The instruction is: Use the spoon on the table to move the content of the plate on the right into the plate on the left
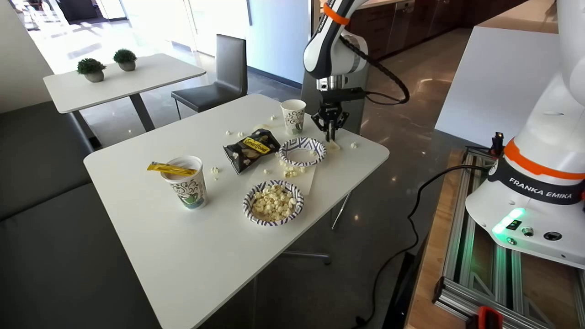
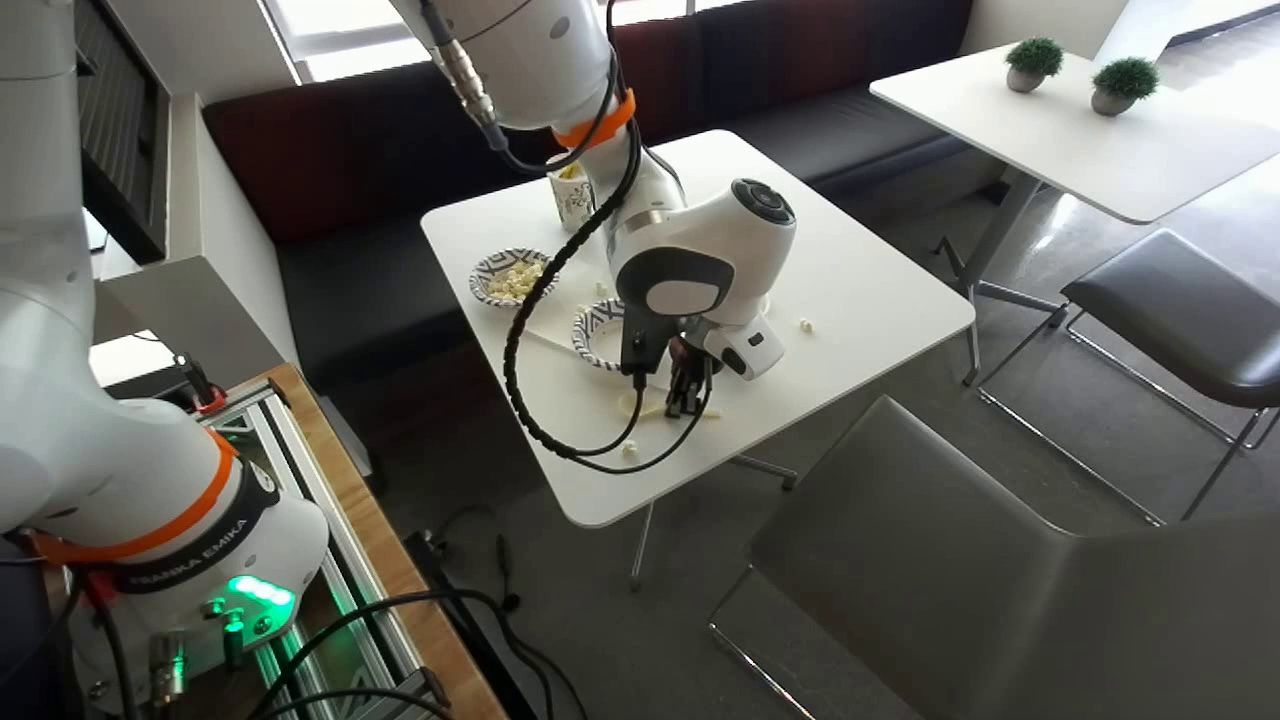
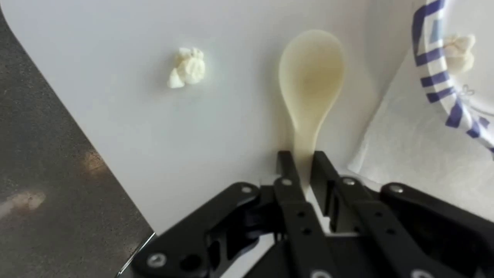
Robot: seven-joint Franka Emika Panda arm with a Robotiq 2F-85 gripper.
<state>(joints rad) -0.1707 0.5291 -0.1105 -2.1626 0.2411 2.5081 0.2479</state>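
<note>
Fingers: mine, pinched narrow on the handle of the spoon.
Spoon: at the table; resting or lifted, I cannot tell.
Popcorn: heaped in a patterned bowl.
Other bowl: near the spoon, little popcorn inside.

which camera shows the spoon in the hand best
The wrist view: the spoon appears large, scoop end in full, handle held by the hand. In both exterior views it is small and pale, with the hand hiding part.
</note>
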